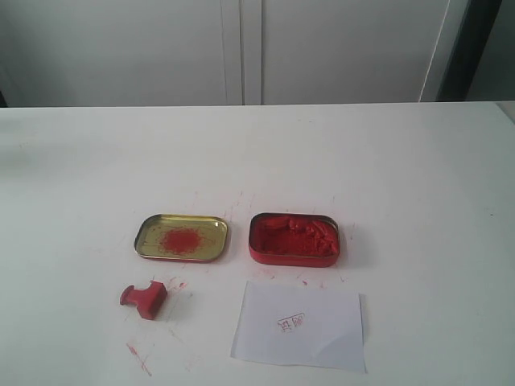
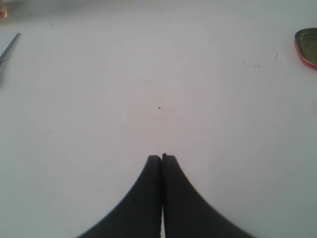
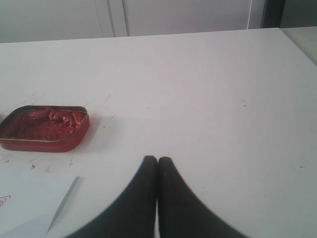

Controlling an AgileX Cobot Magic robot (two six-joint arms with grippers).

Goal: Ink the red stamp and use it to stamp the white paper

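The red stamp (image 1: 144,299) lies on its side on the white table, in front of the gold lid. The white paper (image 1: 299,325) lies flat in front of the red ink tin (image 1: 294,239) and bears a small red imprint (image 1: 291,323). Neither arm shows in the exterior view. In the left wrist view my left gripper (image 2: 162,157) is shut with nothing in it, over bare tabletop. In the right wrist view my right gripper (image 3: 157,159) is shut and empty; the ink tin (image 3: 43,127) and a corner of the paper (image 3: 34,198) lie off to one side of it.
The gold tin lid (image 1: 182,237) with a red smear sits beside the ink tin; its edge (image 2: 307,47) shows in the left wrist view. Red ink streaks (image 1: 138,358) mark the table near the stamp. White cabinet doors (image 1: 241,48) stand behind the table's far edge.
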